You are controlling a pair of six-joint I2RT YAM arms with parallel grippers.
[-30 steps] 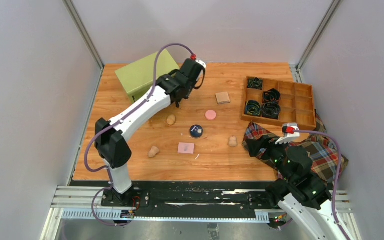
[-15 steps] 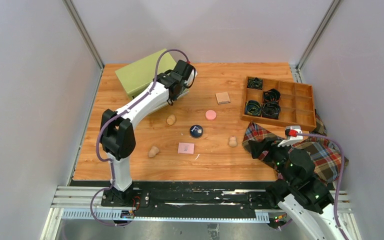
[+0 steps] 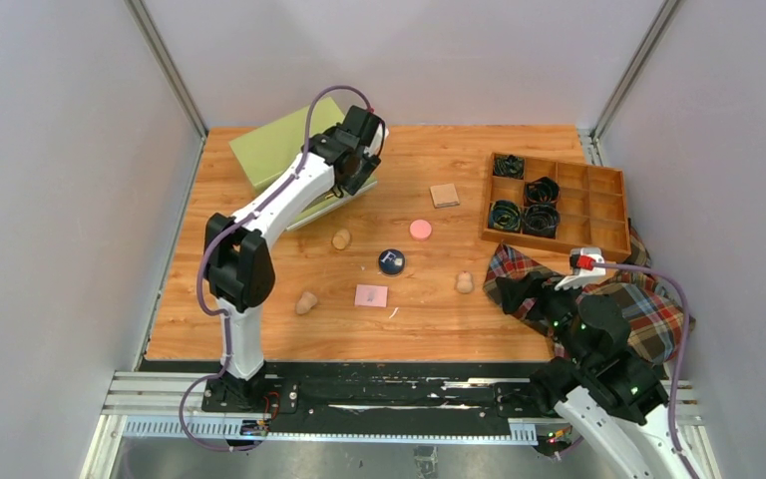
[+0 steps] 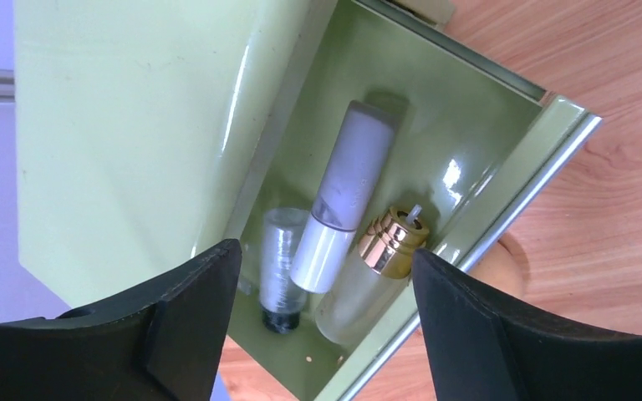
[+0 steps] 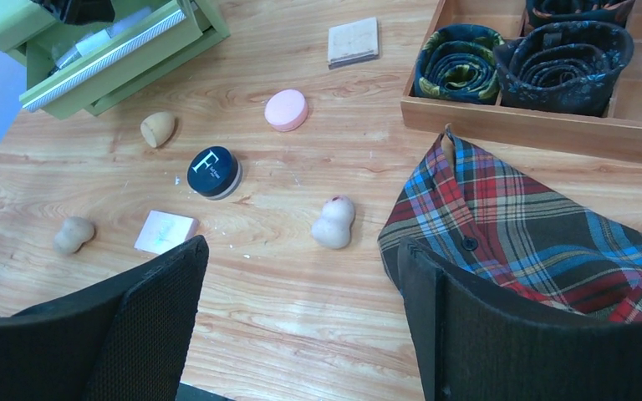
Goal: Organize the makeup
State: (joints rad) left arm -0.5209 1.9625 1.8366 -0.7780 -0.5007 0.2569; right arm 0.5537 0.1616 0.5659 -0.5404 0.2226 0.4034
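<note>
Where bottles [image 4: 280,267] lie (cylindrical), drawer [image 4: 514,188] gleams.

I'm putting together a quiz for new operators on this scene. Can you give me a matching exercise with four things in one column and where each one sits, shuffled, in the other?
Things
1. white tube
2. navy compact
3. black coiled bands
4. plaid cloth

Places
A. in compartments of the wooden tray
B. on the bare table, lid up, showing a letter F
C. inside the open green drawer
D. crumpled on the table by the tray's near edge

Pairs: 1-C, 2-B, 3-A, 4-D
</note>
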